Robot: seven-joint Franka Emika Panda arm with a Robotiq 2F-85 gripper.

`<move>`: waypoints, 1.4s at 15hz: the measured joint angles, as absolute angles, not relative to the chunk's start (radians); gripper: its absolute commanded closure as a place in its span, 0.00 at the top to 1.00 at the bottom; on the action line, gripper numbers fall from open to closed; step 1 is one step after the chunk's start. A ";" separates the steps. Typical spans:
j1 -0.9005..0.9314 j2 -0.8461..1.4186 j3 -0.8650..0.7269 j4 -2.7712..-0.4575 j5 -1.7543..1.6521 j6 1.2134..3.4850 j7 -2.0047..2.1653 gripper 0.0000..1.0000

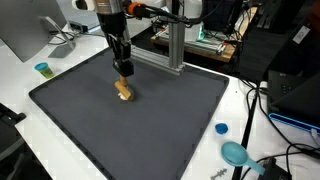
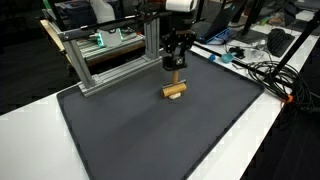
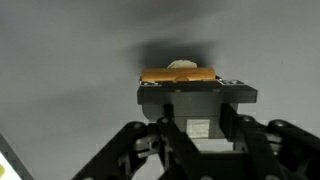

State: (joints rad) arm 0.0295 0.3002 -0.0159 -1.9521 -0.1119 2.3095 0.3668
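Note:
My gripper (image 1: 123, 70) hangs straight down over the dark grey mat (image 1: 80, 110), also seen in the other exterior view (image 2: 176, 67). Right beneath it is a small wooden mallet: its round head is down over a white lump on the mat, with its handle reaching up between the fingertips. The mallet also shows in an exterior view (image 1: 123, 92). In the wrist view the mallet's head (image 3: 178, 75) lies just beyond my fingers (image 3: 197, 110), which look closed on the handle.
A metal frame (image 2: 110, 55) stands along the mat's far edge. A blue cup (image 1: 42, 69), a small blue lid (image 1: 221, 128) and a teal scoop (image 1: 236, 154) lie on the white table around the mat. Cables (image 2: 262, 72) trail beside the mat.

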 measured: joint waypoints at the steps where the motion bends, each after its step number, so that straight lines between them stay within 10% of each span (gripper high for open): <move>1: 0.031 0.303 -0.016 -1.946 -0.111 2.295 0.367 0.21; 17: 0.026 0.290 0.007 -1.938 0.047 2.195 0.177 0.21; 18: 0.023 0.267 0.009 -1.955 0.069 2.200 0.150 0.46; 20: 0.012 0.223 0.008 -1.983 0.088 2.203 0.128 0.46; 21: 0.006 0.209 0.008 -1.993 0.090 2.203 0.122 0.21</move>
